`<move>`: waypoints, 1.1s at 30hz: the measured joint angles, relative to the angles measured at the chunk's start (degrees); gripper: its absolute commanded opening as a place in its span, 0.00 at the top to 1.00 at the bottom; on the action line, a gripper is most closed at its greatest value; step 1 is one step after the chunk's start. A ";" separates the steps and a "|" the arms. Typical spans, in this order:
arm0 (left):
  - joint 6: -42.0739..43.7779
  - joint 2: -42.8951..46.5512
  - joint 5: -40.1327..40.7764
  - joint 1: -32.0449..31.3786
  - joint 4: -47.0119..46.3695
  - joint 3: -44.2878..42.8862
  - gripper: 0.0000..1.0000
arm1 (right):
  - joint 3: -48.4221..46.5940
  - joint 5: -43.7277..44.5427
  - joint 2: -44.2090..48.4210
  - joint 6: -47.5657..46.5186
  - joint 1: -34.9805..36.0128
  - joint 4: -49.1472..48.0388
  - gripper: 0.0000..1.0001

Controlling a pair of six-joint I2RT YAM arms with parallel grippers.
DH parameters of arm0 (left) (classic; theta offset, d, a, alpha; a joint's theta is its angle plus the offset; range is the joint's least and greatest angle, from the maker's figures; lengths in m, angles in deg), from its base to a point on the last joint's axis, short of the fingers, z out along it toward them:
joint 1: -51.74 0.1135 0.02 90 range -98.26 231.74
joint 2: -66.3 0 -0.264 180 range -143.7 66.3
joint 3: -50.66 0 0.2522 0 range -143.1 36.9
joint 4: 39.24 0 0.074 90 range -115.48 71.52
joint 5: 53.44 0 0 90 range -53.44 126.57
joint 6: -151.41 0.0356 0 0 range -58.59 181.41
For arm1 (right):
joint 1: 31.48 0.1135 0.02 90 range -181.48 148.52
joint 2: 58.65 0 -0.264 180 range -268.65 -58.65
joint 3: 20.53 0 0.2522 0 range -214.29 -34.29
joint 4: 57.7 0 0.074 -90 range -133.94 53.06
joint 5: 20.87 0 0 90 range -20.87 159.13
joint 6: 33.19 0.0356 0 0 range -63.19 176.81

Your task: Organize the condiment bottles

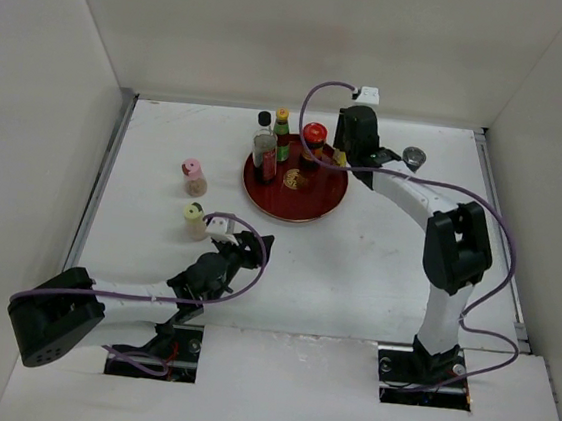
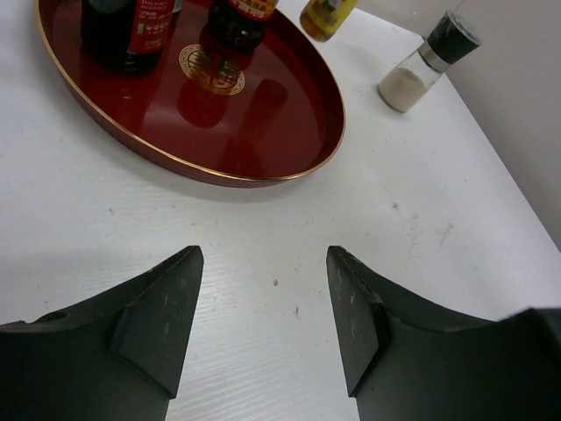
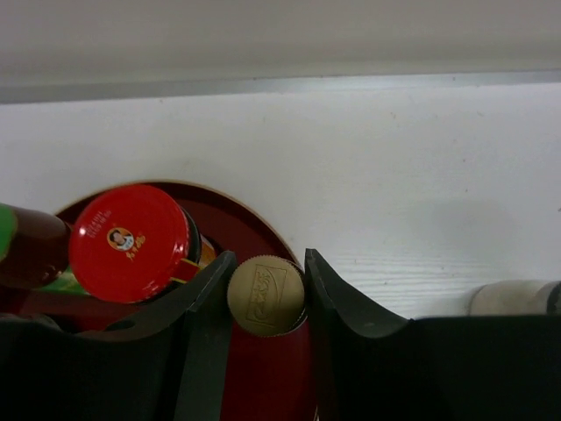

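The white bench (image 1: 355, 269) carries everything, and the round red tray (image 1: 312, 207) is set near its middle, toward the back wall. The right arm (image 1: 455, 251) is stretched to the tray's right rim, while the left arm (image 1: 142, 291) is laid low at the lower left of the top view.

Three bottles are stood on the back part of the tray: the tall clear bottle (image 1: 264, 150), the green bottle (image 1: 282, 136) and the red-lidded jar (image 1: 314, 137). On bare bench left of the tray, the pink-capped bottle (image 1: 193, 176) and the cream bottle (image 1: 196, 220) are stood apart from it. The grey-lidded shaker (image 1: 414, 159) is placed at the upper right, off the tray.

The yellow bottle (image 2: 329, 16) is found at the tray's rim, near the jar. Its brown cap (image 3: 266, 296) is clamped between the right jaws, with both inner faces pressed to it. The left jaws are spread over bare bench, and nothing is held between them.

The step in hand is judged to be the placing of the yellow bottle on the tray. Whether its base is already set down cannot be told. The bottle should be kept upright and carried clear of the rim. It should then be lowered onto open lacquer away from the jar, and released only once the base is flat.
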 measured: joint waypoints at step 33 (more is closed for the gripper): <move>-0.79 0.63 -1.07 0.35 0.04 0.00 0.43 | 14.91 2.62 16.76 4.20 -2.62 -4.83 0.00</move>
